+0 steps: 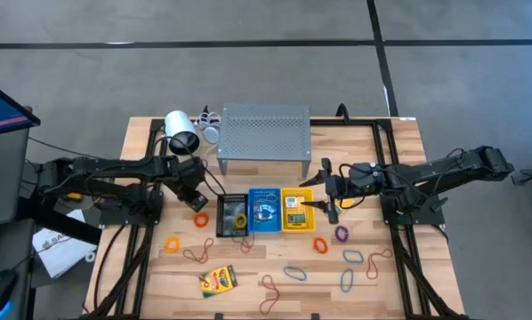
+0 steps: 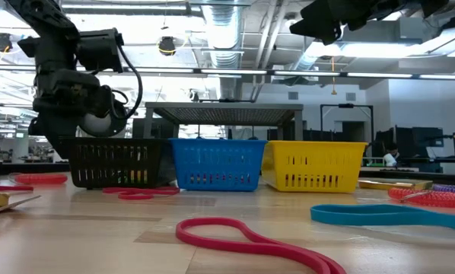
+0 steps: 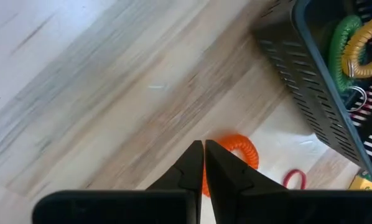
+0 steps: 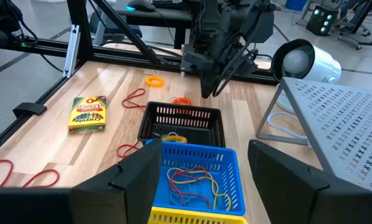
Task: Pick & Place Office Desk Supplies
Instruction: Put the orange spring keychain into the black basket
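Looking down, you see the left gripper (image 1: 197,201) pressed together, empty, above the orange coiled band (image 1: 200,219) beside the black mesh basket (image 1: 231,214), right gripper (image 1: 325,206) spread over the yellow basket (image 1: 297,210), your right wrist view reveals thin bands (image 4: 189,183) inside the blue basket (image 4: 195,180), crayon box (image 4: 88,112) on the wooden table (image 4: 37,143).

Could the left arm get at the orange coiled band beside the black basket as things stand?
Probably yes. The left gripper hangs shut right above the orange coiled band, which lies on bare table just outside the black basket with nothing on top. The fingers would need to open first, and the basket wall stands close by.
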